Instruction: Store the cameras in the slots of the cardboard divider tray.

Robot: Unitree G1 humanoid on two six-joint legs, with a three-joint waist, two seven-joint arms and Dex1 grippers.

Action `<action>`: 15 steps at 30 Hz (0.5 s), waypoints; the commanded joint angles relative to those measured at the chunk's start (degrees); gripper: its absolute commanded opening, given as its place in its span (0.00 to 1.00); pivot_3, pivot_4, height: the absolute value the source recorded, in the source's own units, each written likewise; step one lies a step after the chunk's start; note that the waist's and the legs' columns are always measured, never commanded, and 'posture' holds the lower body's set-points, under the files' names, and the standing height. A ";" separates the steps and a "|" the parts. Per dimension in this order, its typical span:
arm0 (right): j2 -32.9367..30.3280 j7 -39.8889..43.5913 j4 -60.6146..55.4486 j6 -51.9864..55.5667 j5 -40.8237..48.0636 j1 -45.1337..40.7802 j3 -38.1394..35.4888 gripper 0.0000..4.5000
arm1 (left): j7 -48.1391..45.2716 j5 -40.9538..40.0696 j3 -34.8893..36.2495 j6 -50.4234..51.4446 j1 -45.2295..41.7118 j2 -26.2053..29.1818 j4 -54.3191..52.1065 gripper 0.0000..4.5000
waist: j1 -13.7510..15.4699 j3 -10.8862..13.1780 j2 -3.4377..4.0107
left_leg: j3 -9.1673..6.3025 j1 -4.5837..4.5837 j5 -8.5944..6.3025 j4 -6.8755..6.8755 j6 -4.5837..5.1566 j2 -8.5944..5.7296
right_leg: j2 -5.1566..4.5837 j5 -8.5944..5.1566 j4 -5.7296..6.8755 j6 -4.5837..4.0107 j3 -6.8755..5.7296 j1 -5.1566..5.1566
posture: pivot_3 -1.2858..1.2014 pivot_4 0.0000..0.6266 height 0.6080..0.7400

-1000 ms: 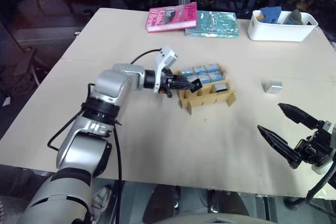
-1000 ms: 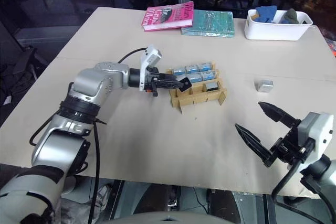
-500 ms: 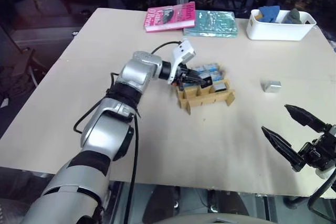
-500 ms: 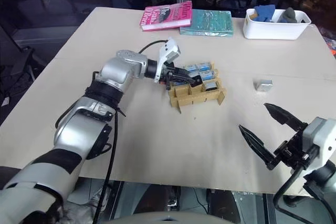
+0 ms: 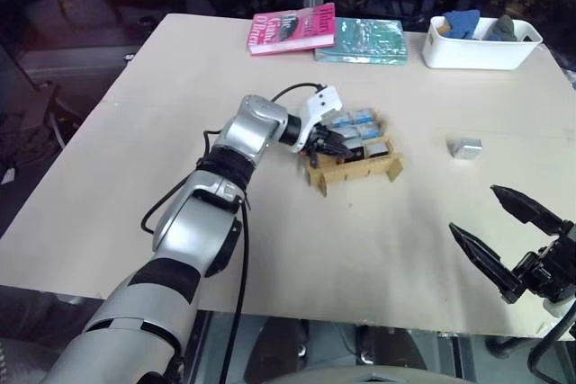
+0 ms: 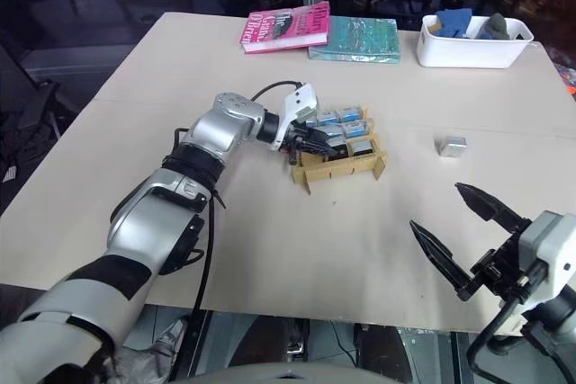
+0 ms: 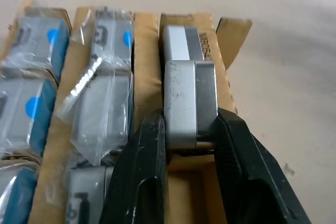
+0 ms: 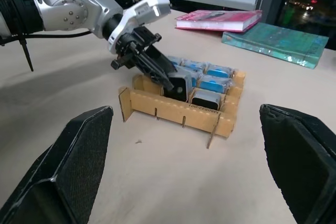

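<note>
The cardboard divider tray (image 5: pixel 360 169) sits mid-table, its back rows holding several plastic-wrapped cameras (image 5: pixel 352 120) with blue faces. My left gripper (image 5: pixel 337 143) reaches in from the left and is shut on a silver camera (image 7: pixel 181 98), set down into a front-row slot; both black fingers (image 7: pixel 152 150) press its sides. Another silver camera (image 7: pixel 181 43) fills the slot just beyond it. A loose silver camera (image 5: pixel 467 147) lies on the table right of the tray. My right gripper (image 5: pixel 474 210) hovers open and empty near the table's front right edge.
A pink book (image 5: pixel 292 29) and a teal book (image 5: pixel 363 40) lie at the table's far edge. At the far right corner stands a white bin (image 5: pixel 481 53) with blue and grey items in it. Bare tabletop stretches in front of the tray.
My left gripper has carried the camera rightward and down, from above the tray's left part into a front-row slot. The right gripper has stayed put and open.
</note>
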 commanded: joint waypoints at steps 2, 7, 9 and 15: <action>-0.77 -0.17 -0.53 -1.16 -0.10 -0.44 0.20 1.00 | 1.46 0.61 2.20 -0.61 -2.21 -0.20 -1.22 0.68 | 0.04 0.00 0.00 | 0.00 0.01 0.00 0.00 0.00 0.00 | 0.00 0.00 0.01 0.00 -0.01 0.00 | 0.52 0.24 1.00; -2.74 -3.33 0.80 1.07 -2.63 -4.05 2.29 1.00 | 1.79 -2.93 7.04 4.67 -2.45 1.20 -7.03 0.99 | 0.02 0.01 -0.02 | -0.01 0.01 -0.01 0.06 0.03 0.00 | -0.03 0.00 0.08 0.00 0.02 0.00 | 0.52 0.24 1.00; -4.83 -6.25 2.69 2.94 -8.10 -7.59 5.23 1.00 | 2.28 -5.52 9.93 8.05 -0.93 2.32 -12.44 0.99 | -0.09 0.02 -0.03 | -0.01 0.02 0.00 0.08 0.01 0.01 | -0.03 0.01 0.09 0.00 0.06 -0.01 | 0.52 0.24 1.00; -14.71 -13.88 15.46 13.61 -23.15 -26.35 17.51 1.00 | 8.35 -18.97 20.46 26.68 10.39 3.86 -40.17 0.99 | -0.71 0.00 0.05 | 0.07 0.05 0.12 0.06 -0.20 0.03 | -0.17 0.00 0.10 -0.01 0.25 -0.05 | 0.52 0.24 1.00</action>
